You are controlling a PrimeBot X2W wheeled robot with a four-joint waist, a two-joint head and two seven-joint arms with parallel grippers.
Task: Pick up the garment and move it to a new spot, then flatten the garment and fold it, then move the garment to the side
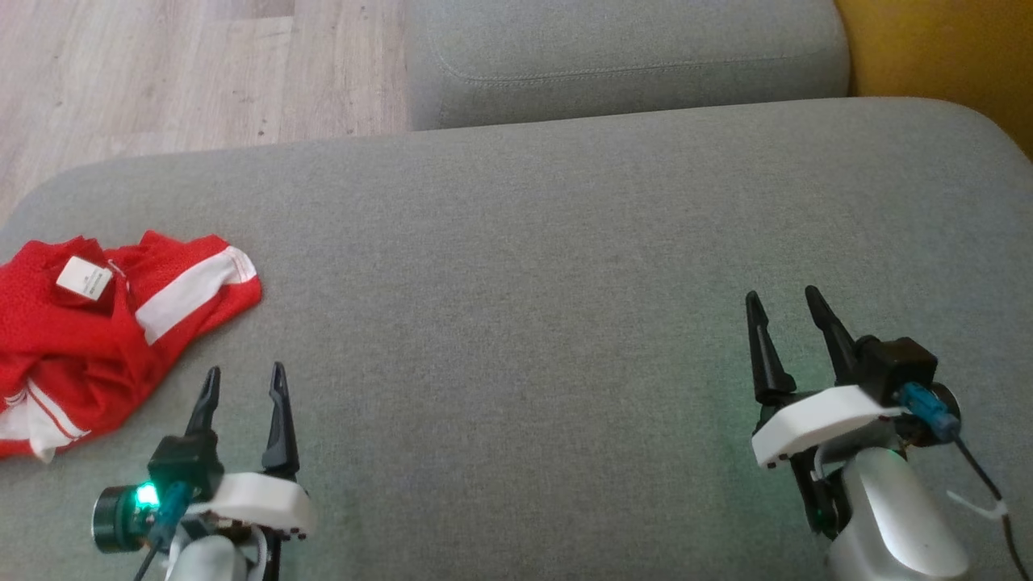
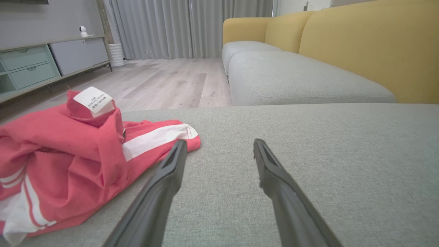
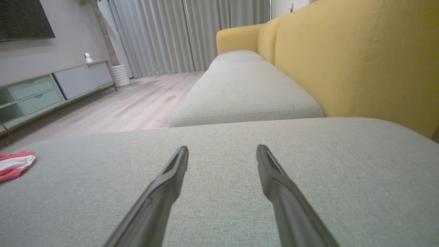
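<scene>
Nearest the camera, at the lower left of the head view, the left gripper (image 1: pixel 245 369) hovers over the grey seat cushion (image 1: pixel 516 266) with its two dark fingers apart and nothing between them. At the lower right the right gripper (image 1: pixel 781 292) stands likewise, fingers spread and empty, well apart from the work. The garment (image 1: pixel 97 347), red with white bands, lies crumpled at the left edge of the frame, just beside the left gripper and up-left of its fingertips. In the left wrist view one finger's tip overlaps the white-banded hem, but whether it touches cannot be determined. A white label (image 1: pixel 85 278) sits on top of the heap. Assessment: no stage of the task is complete. The garment is not lifted, relocated, flattened or folded. The pickup is the step in hand, and the left gripper is the one placed for it. The broad bare middle of the cushion offers room for a new spot. Farther up the frame lie a second grey cushion (image 1: pixel 621 56), the wooden floor (image 1: pixel 161 73) at the upper left and a yellow backrest (image 1: pixel 952 48) at the upper right. Limitations: the garment is cut off by the left edge of the head view, so its full extent and kind cannot be established. Any sleeves, collar or waistband are lost in the folds. The label's print is too small to read. The height of either gripper above the cushion cannot be judged.
</scene>
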